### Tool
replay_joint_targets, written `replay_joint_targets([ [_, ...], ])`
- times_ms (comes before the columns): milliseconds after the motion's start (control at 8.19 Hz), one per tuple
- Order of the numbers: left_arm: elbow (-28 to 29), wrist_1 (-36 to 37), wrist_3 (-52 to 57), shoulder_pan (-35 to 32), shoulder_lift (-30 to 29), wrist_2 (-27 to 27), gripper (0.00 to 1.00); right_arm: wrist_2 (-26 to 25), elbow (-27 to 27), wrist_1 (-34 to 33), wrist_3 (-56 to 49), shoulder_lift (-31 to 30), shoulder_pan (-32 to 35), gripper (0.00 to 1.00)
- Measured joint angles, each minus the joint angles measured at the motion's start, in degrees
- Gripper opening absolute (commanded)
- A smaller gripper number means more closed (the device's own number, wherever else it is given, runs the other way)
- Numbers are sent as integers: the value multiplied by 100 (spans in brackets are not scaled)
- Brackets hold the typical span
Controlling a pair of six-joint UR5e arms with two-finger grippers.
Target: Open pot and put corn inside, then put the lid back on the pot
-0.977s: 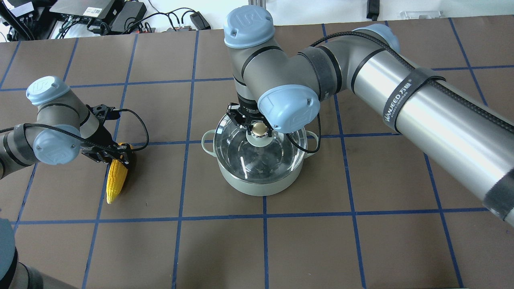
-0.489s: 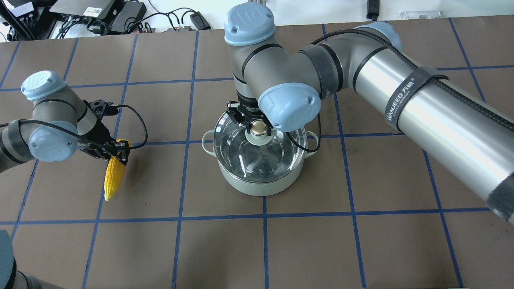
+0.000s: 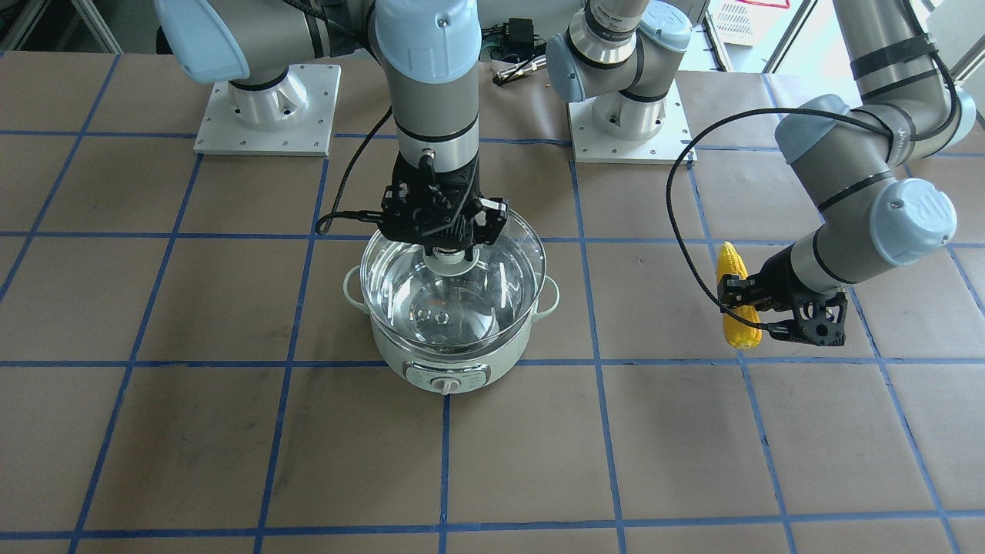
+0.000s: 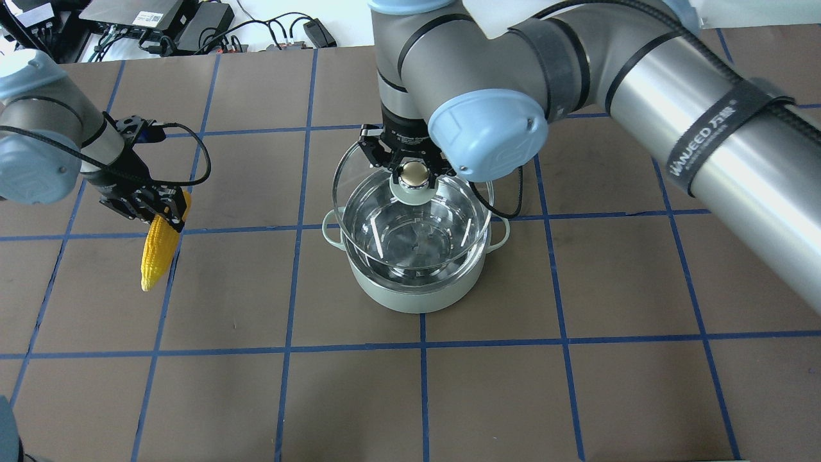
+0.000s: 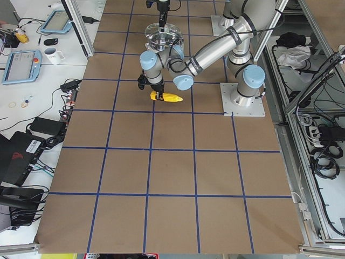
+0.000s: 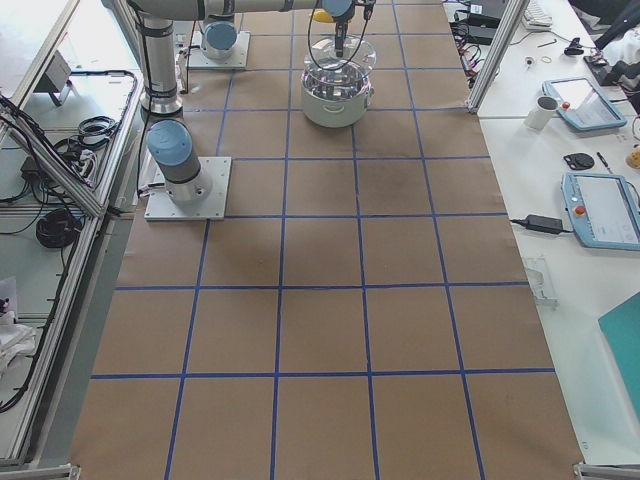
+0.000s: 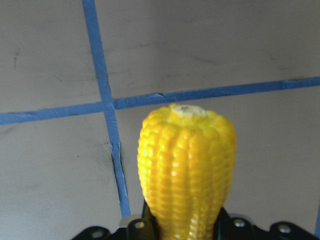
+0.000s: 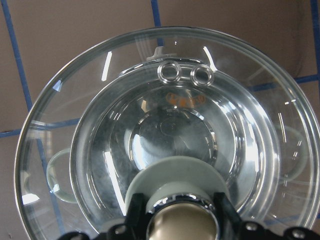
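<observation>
As jaws pinch knob (image 4: 415, 173), lid (image 4: 378, 224) hangs above pot (image 4: 417, 296)

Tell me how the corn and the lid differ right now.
The corn is opaque yellow and tapered; the lid is a clear glass disc. The left gripper grips the corn by one end, away from the pot; the right gripper holds the lid by its knob directly over the pot. Both are held in shut jaws.

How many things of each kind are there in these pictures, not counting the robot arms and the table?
pale mint-green round electric pot: 1
clear round glass lid with steel rim: 1
bright yellow corn cob: 1
Total: 3
</observation>
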Motion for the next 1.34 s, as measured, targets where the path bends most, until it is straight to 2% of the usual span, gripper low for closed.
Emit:
replay_joint_targets([
  [366,1190,-1150,-621,-677,50,-24,0,71,-46,1060,-1223,-701,-1074,0],
  [611,1611,-1347,-1687,-1633,7,-130,0,-34,-53,1805,-2619,-1191,-2049,0],
  [733,1695,-1195,-2242,-2153,-52,-177,0,-149,-49,2020,-3186,-1341,-2381,0],
  [977,1747,-987,-3040,-3039,-150,-212,0,-306,5,2197,-3685,-1453,-2611,0],
  [1344,1756,-847,-3909,-3776,-291,-360,0,-354,29,2205,-3763,-1475,-2649,0],
])
